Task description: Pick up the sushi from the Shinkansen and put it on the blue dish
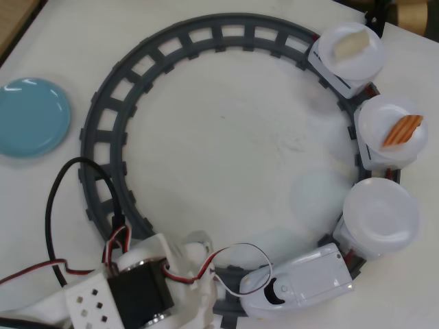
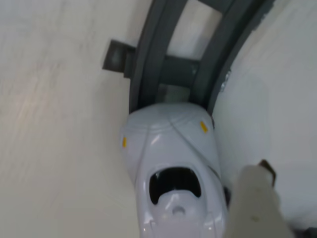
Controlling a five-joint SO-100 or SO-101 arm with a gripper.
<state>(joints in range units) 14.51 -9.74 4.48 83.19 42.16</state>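
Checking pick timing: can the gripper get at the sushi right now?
Probably not yet. The sushi rides the middle plate at the overhead view's right, uncovered, but the arm sits bottom left, its wrist view showing only the Shinkansen nose. Nothing blocks it; it's simply far.

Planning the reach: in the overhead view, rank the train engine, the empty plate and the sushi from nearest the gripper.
1. Shinkansen engine, bottom, just beside the gripper.
2. Empty white plate, lower right.
3. Sushi, right, on the middle plate.

Track (image 1: pixel 110 116) interior clear; Shinkansen (image 1: pixel 302 281) nose blocks track nr arm (image 1: pixel 137 291).
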